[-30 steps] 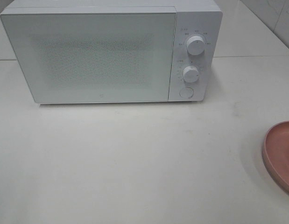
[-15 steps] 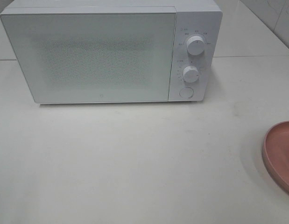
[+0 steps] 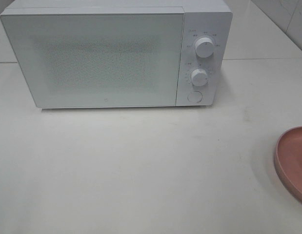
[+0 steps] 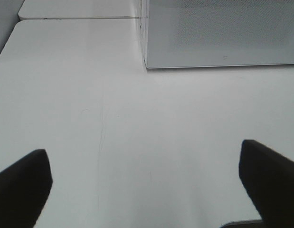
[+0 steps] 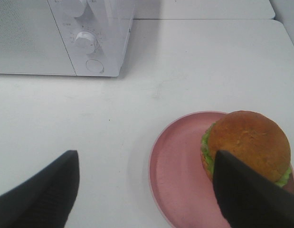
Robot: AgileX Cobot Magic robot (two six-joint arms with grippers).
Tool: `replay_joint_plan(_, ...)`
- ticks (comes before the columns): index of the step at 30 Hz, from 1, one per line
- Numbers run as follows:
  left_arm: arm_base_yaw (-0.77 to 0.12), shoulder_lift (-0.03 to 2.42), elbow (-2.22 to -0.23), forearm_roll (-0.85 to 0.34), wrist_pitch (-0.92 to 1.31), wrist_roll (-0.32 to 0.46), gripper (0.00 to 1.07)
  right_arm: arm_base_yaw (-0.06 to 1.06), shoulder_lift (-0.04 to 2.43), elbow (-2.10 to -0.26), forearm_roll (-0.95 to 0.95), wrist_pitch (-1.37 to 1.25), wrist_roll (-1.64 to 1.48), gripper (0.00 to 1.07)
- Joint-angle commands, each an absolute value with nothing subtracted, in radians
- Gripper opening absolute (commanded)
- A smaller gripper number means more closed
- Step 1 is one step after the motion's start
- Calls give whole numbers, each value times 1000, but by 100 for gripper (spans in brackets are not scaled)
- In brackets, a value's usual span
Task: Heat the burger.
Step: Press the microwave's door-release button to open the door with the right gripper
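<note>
The burger (image 5: pixel 246 142), with a golden-brown bun and green lettuce, sits on a pink plate (image 5: pixel 177 178) in the right wrist view. Only the plate's edge (image 3: pixel 293 163) shows at the right of the high view, and the burger is out of that view. The white microwave (image 3: pixel 116 53) stands at the back with its door shut; it also shows in the left wrist view (image 4: pixel 218 33) and the right wrist view (image 5: pixel 52 38). My right gripper (image 5: pixel 147 199) is open above the table, one finger beside the burger. My left gripper (image 4: pixel 147 190) is open over bare table, in front of the microwave's left corner.
The microwave has two knobs (image 3: pixel 204 48) and a round button (image 3: pixel 194 96) on its right panel. The white table (image 3: pixel 141 165) stretches in front of it. A seam between tabletops runs behind the microwave (image 4: pixel 80 18).
</note>
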State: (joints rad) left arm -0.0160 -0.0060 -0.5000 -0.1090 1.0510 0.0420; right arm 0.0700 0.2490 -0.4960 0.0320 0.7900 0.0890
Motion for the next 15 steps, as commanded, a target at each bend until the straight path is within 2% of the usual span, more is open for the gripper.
replay_joint_plan(1, -13, -30, -498, -106, 1037, 44, 101, 64, 274, -478, 33, 729, 89, 75)
replay_joint_plan(15, -13, -30, -498, -106, 1037, 44, 101, 64, 485, -374, 33, 424, 89, 75)
